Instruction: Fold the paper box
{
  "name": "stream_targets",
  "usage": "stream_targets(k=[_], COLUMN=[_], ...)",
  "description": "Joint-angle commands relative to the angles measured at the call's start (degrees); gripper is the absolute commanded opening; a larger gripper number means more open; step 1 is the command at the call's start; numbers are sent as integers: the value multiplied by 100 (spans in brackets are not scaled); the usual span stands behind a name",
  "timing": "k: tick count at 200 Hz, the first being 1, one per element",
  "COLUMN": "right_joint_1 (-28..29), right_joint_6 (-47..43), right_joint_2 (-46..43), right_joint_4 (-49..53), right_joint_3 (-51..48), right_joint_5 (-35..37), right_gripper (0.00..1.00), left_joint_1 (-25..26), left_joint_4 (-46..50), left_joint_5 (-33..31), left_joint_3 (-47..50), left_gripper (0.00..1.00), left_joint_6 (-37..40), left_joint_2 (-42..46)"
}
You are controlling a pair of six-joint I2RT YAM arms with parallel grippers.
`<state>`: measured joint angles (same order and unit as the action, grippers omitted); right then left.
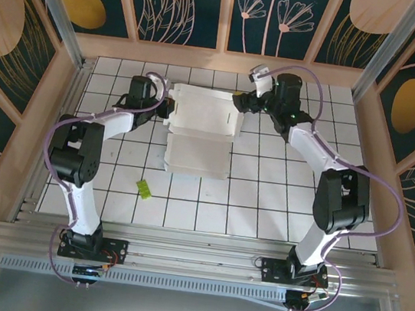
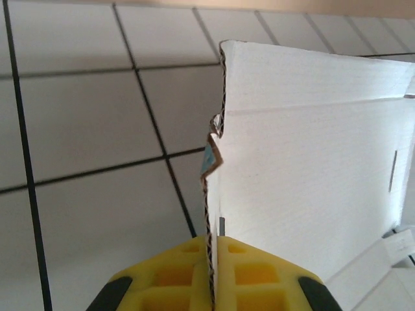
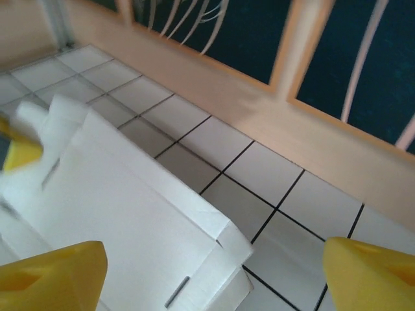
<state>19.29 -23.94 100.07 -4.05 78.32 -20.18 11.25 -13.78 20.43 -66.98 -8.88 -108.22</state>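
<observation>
You have the left gripper [image 2: 211, 262] clamped on the paper box [image 1: 201, 116] at its left edge; the right gripper [image 1: 242, 103] (wide open, empty) sits probably just beside the opposite edge.

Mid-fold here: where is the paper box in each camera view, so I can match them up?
Top external: paper box at upper centre, white side up.
Left wrist: right half of the frame, its edge pinched in the left end effector.
Right wrist: lower left, white panels.
Shared landmark: the white tiled table with black grid lines.
</observation>
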Motion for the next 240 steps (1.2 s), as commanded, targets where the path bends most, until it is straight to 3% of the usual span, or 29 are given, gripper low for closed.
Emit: stream_targets(k=[1, 30, 82, 135, 158, 186, 240], right_joint_1=[21, 40, 174, 260, 280, 303, 470], right_joint_6=[-2346, -2939, -3453, -3301, -3332, -3388, -3476], right_joint_2=[411, 1328, 3167, 3264, 3217, 3070, 2511], right_joint_4=[1243, 2529, 4720, 4507, 4667, 4864, 4668], right_joint_3=[600, 2086, 4872, 4718, 4707, 4718, 4196], right_joint_5=[-1055, -1629, -1954, -2218, -2211, -2100, -1937], right_gripper=[83, 74, 58, 37, 38, 56, 62], left_joint_1=[-22, 78, 159, 167, 166, 162, 161], left_joint_4=[-1287, -2121, -2099, -2041, -2037, -1953, -1857], left_joint_5=[610, 933, 1101, 964, 891, 802, 765], left_joint_3=[482, 1086, 1190, 1158, 1159, 1160, 887], left_gripper=[0, 0, 0, 0, 0, 0, 0], left_joint_6=[717, 1254, 1615, 1609, 1610, 1578, 1517], left_joint_2=[441, 724, 775, 791, 820, 785, 683])
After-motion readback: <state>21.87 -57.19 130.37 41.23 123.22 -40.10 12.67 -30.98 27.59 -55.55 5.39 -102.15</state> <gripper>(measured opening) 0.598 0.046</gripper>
